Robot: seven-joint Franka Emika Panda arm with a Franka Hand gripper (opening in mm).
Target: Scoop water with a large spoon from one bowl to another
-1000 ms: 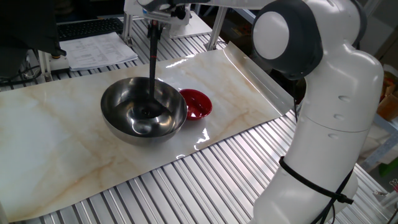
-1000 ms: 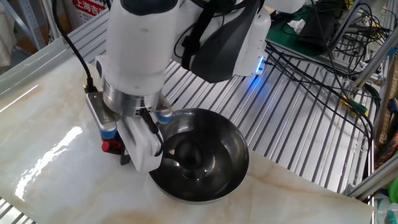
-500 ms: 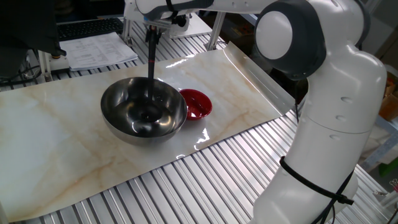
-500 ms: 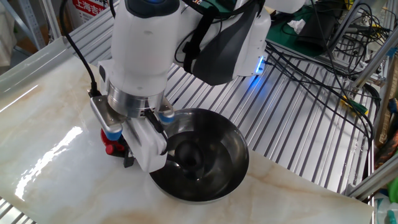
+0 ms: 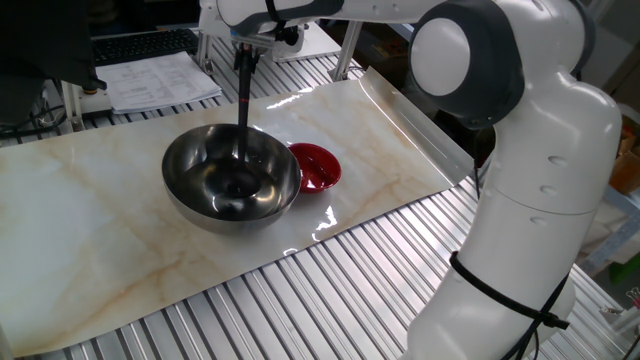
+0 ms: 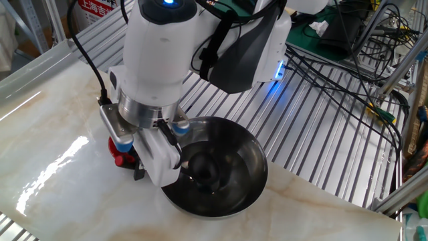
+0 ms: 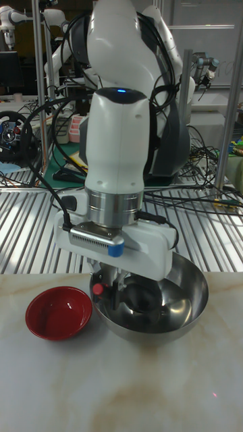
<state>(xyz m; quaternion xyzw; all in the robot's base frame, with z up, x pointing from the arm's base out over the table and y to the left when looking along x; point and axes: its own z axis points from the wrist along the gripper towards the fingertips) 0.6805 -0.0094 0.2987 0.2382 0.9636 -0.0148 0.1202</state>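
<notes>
The large steel bowl (image 5: pixel 185 150) (image 6: pixel 257 157) (image 7: pixel 192 304) stands mid-table. The small red bowl (image 5: pixel 316 166) (image 7: pixel 57 312) sits right beside it, apparently touching. My gripper (image 5: pixel 245 45) (image 7: pixel 116 280) hangs over the steel bowl, shut on the top of the black ladle's handle (image 5: pixel 243 95). The handle stands nearly upright. The ladle's scoop (image 5: pixel 238 183) (image 6: pixel 204 173) is low inside the steel bowl. The water shows only as glints around the scoop. In the tall fixed view the handle's red end and most of the scoop show below the gripper body.
The marble-patterned board (image 5: pixel 90 210) lies on a slatted aluminium table (image 5: pixel 330 280). Papers (image 5: pixel 160 80) and a keyboard lie beyond the board's far edge. The robot's white body (image 5: pixel 540 200) fills the right side. Cables (image 6: pixel 334 73) cross the slats behind the bowl.
The gripper has sunk a little and shifted slightly sideways with the ladle. The scoop stays inside the steel bowl, and both bowls have not moved.
</notes>
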